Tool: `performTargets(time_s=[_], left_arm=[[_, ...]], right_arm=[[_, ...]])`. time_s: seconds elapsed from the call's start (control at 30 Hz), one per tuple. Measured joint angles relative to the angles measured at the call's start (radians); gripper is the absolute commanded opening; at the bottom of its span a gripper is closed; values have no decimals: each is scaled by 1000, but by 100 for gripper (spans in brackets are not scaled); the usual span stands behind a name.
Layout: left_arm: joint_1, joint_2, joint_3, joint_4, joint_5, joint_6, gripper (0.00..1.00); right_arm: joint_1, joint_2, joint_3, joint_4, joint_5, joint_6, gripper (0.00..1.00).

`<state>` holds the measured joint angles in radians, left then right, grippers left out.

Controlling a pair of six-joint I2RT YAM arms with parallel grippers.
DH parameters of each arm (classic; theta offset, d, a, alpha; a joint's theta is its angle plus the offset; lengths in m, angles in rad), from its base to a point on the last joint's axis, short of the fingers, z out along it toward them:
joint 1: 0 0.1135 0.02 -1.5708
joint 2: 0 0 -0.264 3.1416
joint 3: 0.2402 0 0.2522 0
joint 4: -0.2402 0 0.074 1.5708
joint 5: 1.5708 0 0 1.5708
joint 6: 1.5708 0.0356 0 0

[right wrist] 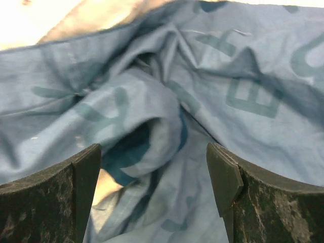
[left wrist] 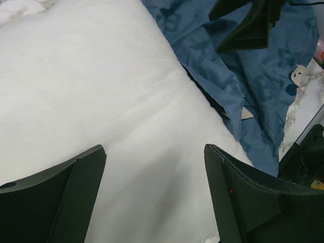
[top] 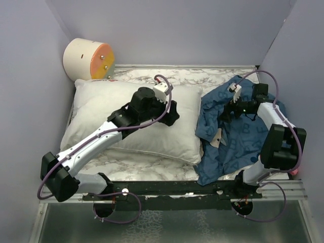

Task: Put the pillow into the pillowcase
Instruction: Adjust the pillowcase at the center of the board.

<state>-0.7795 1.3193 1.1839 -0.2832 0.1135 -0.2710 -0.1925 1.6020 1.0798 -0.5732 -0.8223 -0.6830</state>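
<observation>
Overhead and wrist views of a two-arm bedding task. The pillow (top: 126, 121) lay flat on the marble-patterned table (top: 147, 164), wholly outside the pillowcase (top: 238, 136), which sat crumpled in a heap just to its right, its near edge touching the pillow's right end. The left gripper (top: 169, 112) hung over the pillow's right half with its jaws spread wide and nothing between them; the left wrist view showed bare white fabric between the fingers (left wrist: 61, 197), so the pillow was released, not grasped. The placement suggests the arm was stationed near the end that must enter the case first. The right gripper (top: 234, 107) was poised over the bunched upper part of the pillowcase, likewise wide open and empty; its wrist view showed folds of blue printed cloth (right wrist: 152, 126) between the fingertips (right wrist: 223, 177), none pinched. Its position reads as a search for the hem, though the mouth of the case could not be identified among the folds. A cream cylinder (top: 87, 59) with an orange face stood at the far left corner, well apart from the work
</observation>
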Motion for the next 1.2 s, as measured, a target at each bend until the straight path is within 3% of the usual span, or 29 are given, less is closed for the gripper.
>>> performTargets(time_s=[0.17, 0.33, 0.5, 0.63, 0.7, 0.8, 0.87, 0.93, 1.1, 1.2], left_arm=[[27, -146, -108, 16, -2, -3, 90], [27, -282, -240, 82, -2, -34, 94], [28, -416, -372, 147, -8, -82, 99], [32, -514, -449, 175, -11, -121, 99], [32, -555, -470, 179, -16, -136, 99], [34, -592, -481, 182, -21, -155, 99], [34, -603, -482, 183, -24, -164, 99], [34, -610, -482, 183, -26, -169, 99], [34, -628, -482, 179, -33, -172, 99], [34, -649, -482, 170, -41, -172, 99]], right_arm=[[14, -41, 32, -135, -162, -117, 87], [44, -121, 53, -318, -297, -382, 89], [105, -143, 56, -443, -323, -587, 88], [183, -183, -22, -405, -299, -601, 85], [223, -206, -71, -361, -273, -575, 72], [264, -213, -119, -291, -237, -512, 28], [268, -211, -127, -251, -212, -449, 9], [268, -211, -126, -166, -163, -347, 1], [269, -199, -115, 137, 84, -12, 1], [269, -110, -19, 251, 236, 170, 1]])
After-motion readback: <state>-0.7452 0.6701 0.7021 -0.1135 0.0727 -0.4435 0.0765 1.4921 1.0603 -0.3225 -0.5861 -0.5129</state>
